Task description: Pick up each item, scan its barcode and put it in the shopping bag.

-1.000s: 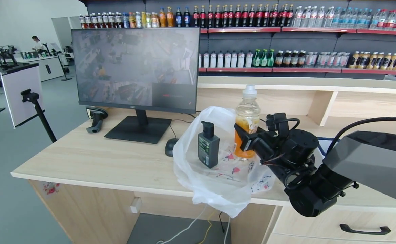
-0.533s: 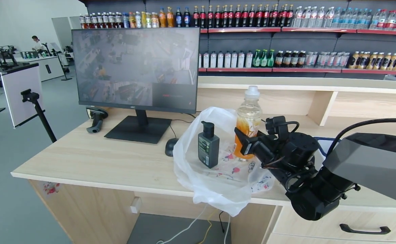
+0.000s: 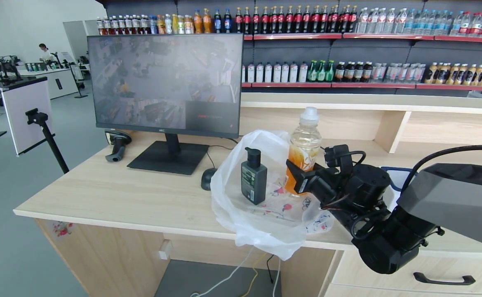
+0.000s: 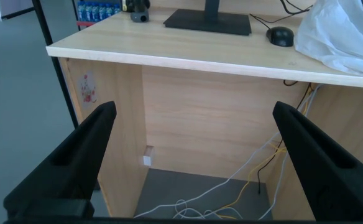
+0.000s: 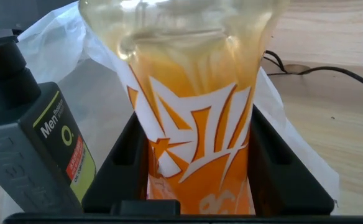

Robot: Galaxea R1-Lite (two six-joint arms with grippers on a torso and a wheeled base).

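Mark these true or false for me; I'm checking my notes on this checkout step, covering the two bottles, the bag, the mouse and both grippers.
1. The right gripper is closed on the orange drink bottle. True.
2. The dark pump bottle lies on its side. False: it stands upright on the plastic bag.
3. The left gripper is open and holds nothing. True.
4. The mouse sits to the right of the bag. False: it sits on the bag's left, near the monitor.
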